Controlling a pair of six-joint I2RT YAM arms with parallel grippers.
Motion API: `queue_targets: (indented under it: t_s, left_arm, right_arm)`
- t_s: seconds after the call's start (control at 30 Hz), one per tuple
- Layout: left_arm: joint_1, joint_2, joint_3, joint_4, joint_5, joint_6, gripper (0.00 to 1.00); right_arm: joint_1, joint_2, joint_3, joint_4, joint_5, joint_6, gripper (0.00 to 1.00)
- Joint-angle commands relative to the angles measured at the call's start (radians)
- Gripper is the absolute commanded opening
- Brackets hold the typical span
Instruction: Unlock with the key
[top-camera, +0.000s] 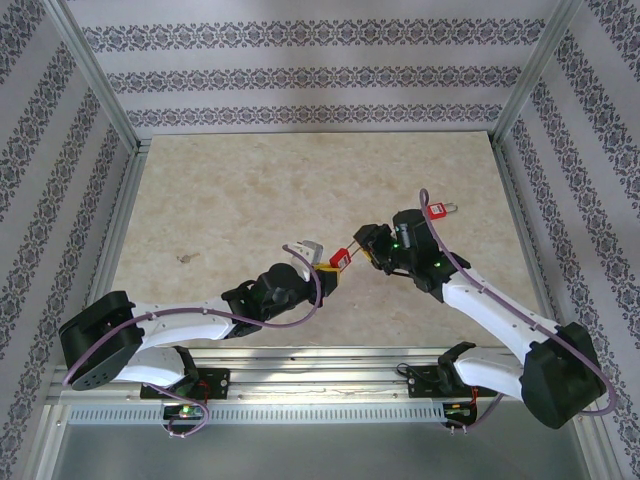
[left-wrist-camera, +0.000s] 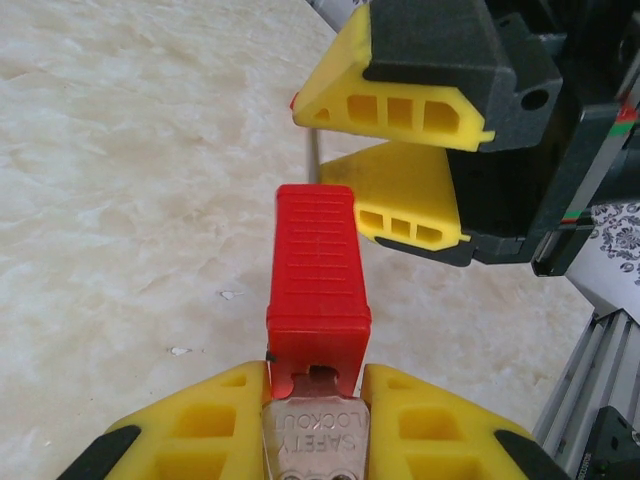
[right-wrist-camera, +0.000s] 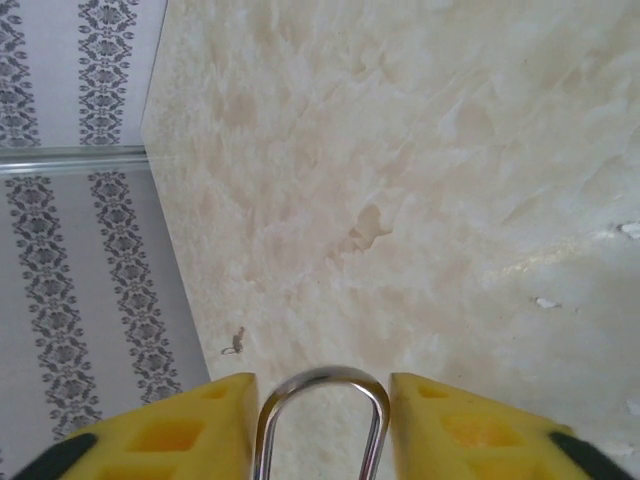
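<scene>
— Where is the key from your end?

— I see the small pale key, its flat head stamped SAFETY LOCKOUT, pinched in my left gripper, jaws narrow on the head. Its blade goes straight into the bottom of the red plastic padlock, which hangs in the air above the beige marbled tabletop.

— And the axis?

— Key and padlock body lie on one line, running from the left gripper away to the right gripper. The thin silver shackle loops between the right jaws, one close against each leg. I can't tell whether they pinch it or only bracket it.

— So which arm does the work?

— The left, I judge. It has the key, and the twist must go around that shared line while the far end resists.

— Anything you can't see?

— The blade is hidden in the keyway, so I can't judge its depth. The head is cut off by the frame edge. Where the shackle enters the body is out of sight too. A second red padlock lies on the tabletop behind my right arm, well apart.
</scene>
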Motion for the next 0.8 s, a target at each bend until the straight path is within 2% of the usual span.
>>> queue_targets:
  t_s: [0.0,0.17,0.3,0.67,0.77]
  left_arm:
    - [-0.007,-0.036,-0.005,0.046,-0.005,0.000,0.10]
    - [-0.007,-0.036,-0.002,0.043,-0.006,0.002,0.10]
    - [-0.006,-0.036,0.001,0.037,-0.006,0.004,0.11]
    - [0.017,-0.042,-0.006,-0.006,0.007,-0.010,0.11]
    - [0.025,-0.052,-0.012,-0.047,-0.006,-0.007,0.11]
  right_arm:
    - [-0.017,-0.039,-0.024,0.019,0.039,-0.056,0.51]
    - [-0.025,-0.070,-0.030,-0.003,0.042,-0.078,0.63]
    - [-0.022,-0.081,-0.023,-0.013,0.022,-0.114,0.65]
    - [-0.025,-0.190,-0.086,-0.105,0.024,-0.200,0.58]
    - [-0.015,-0.181,-0.090,-0.100,0.004,-0.240,0.50]
